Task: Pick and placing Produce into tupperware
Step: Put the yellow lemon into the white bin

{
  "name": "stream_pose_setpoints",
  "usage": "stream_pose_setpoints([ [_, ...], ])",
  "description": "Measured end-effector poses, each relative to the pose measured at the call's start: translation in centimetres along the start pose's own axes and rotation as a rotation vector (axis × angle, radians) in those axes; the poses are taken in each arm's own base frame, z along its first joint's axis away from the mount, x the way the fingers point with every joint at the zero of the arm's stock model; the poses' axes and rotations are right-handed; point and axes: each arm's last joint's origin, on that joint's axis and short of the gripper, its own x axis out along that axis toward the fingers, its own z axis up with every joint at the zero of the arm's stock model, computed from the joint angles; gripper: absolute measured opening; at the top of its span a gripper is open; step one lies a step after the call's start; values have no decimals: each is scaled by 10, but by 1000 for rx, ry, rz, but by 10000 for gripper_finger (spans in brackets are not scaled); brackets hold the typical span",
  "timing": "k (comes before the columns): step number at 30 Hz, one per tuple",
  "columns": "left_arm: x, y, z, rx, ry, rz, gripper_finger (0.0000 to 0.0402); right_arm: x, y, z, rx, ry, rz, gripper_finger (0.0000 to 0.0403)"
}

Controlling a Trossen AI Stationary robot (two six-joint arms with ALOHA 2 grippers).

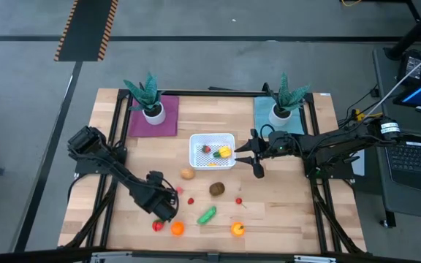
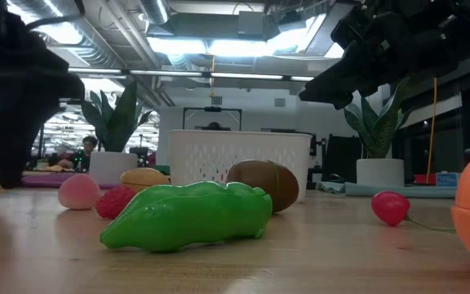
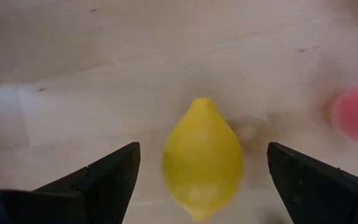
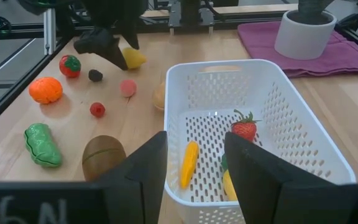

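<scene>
Task partly done: a few pcs in the tupperware (image 1: 212, 152), most Produce still out on the surface (image 1: 283, 212).
You've got a strawberry (image 4: 243, 129), a small orange pc (image 4: 188, 164) and a yellow pc (image 4: 229, 185) in the tub, w/ sth green partly hidden. Left end effector (image 3: 197, 180) is wide open, straddling the lemon (image 3: 201, 158) near the front-left, nothing gripped yet; that looks like your next pick. Right end effector (image 1: 257, 155) hovers just beside the tub's right edge, fingers partly open, holding nothing. Still loose: green pc (image 1: 207, 215), kiwi (image 1: 217, 189), tan pc (image 1: 188, 174), two oranges, tomato, small reds.
</scene>
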Motion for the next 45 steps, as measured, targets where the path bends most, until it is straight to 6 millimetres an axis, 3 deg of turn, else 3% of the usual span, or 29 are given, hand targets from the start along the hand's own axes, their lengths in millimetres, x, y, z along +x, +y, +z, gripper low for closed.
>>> stream_pose_setpoints([
  [12,23,4,-3,19,35,-71,340,0,0,0,0,1,0,163],
  [23,25,6,-2,12,31,-55,334,0,0,0,0,2,0,163],
  [45,25,6,-3,11,33,-53,218,0,4,0,-7,3,16,163],
])
